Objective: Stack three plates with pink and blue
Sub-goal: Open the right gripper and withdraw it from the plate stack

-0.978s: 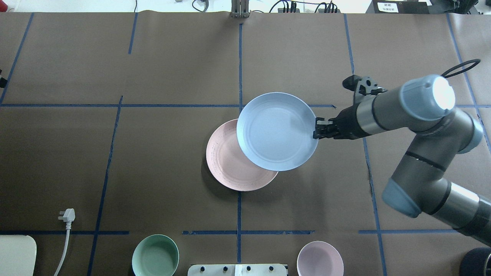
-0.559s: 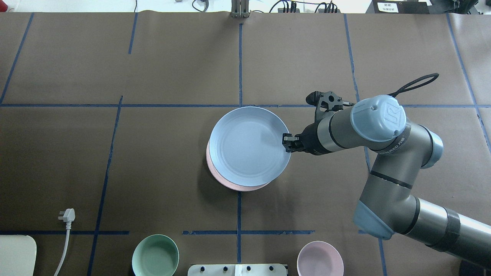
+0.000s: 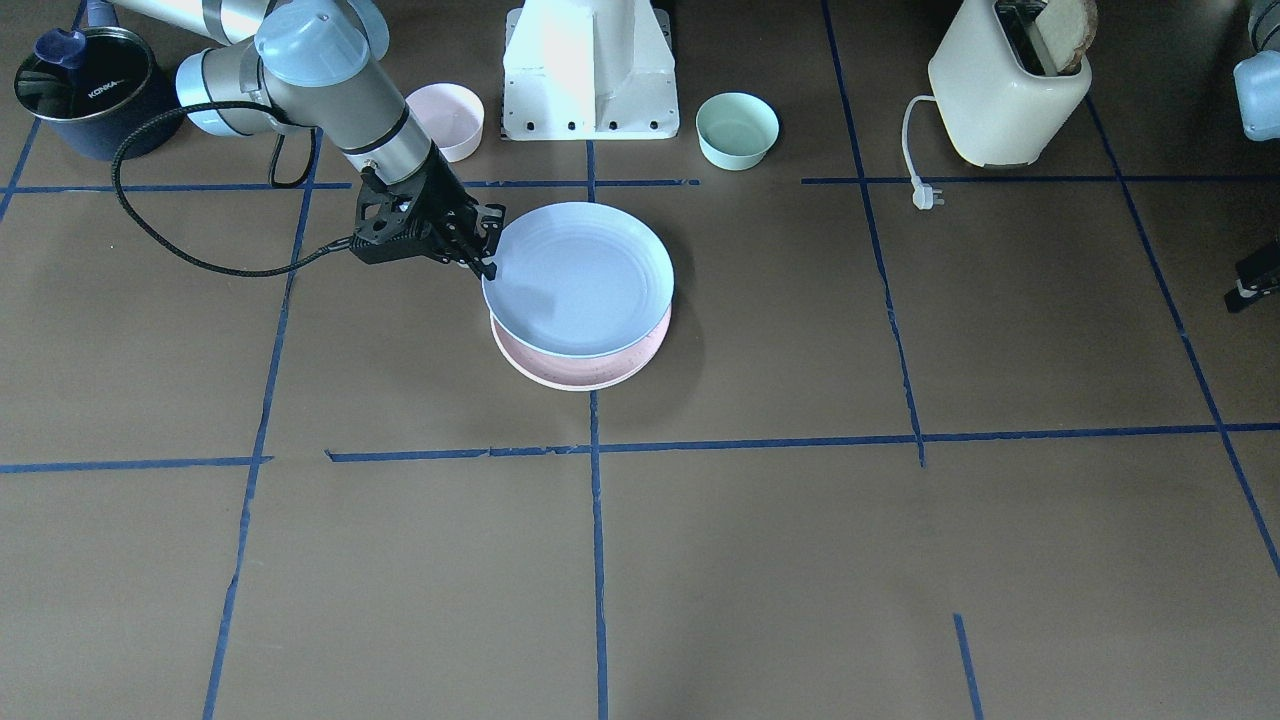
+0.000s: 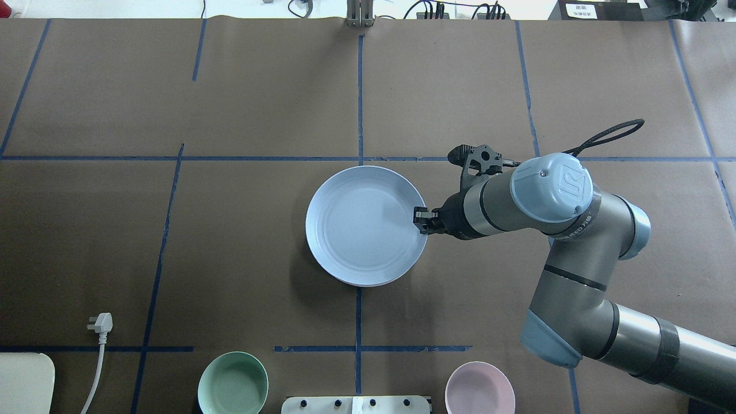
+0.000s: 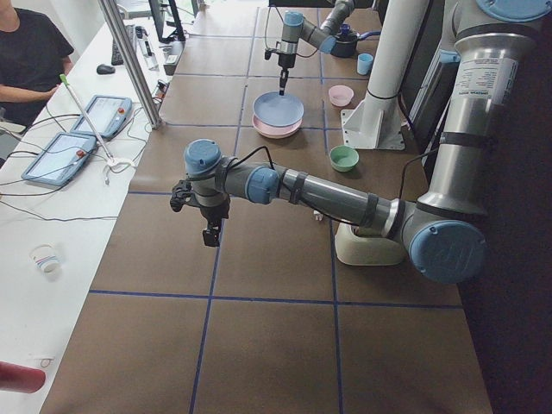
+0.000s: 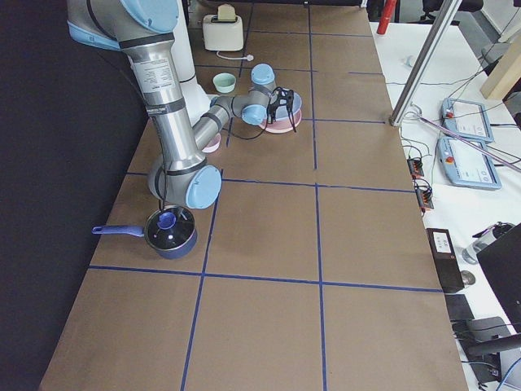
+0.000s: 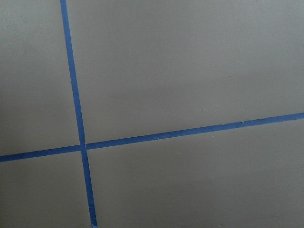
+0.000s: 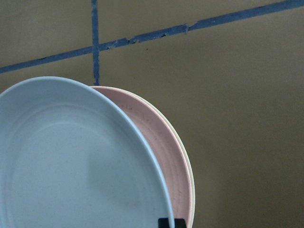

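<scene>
Blue plate (image 4: 365, 225) is right over the pink plate (image 3: 600, 365), tipped up on the held side, with the cream plate (image 8: 192, 190) peeking out underneath on the worktop (image 4: 230, 230). Right gripper (image 4: 420, 221) is pinched onto the blue rim. Looks like the final placing step: it needs lowering flat, then letting go.

I count three plates, one over another: a blue plate (image 4: 365, 224) uppermost, a pink plate (image 3: 600, 365) beneath, and the thin edge of a cream plate (image 8: 189, 175) lowest. Two small bowls stand at the near edge of the table (image 4: 172, 86): a mint-green bowl (image 4: 233, 384) on the left, a pink bowl (image 4: 480, 388) on the right. One toaster (image 3: 1005, 90), one plug (image 3: 928, 197), one saucepan (image 3: 85, 95). My claws are two: right claw (image 4: 418, 220), left claw (image 5: 210, 237).
</scene>
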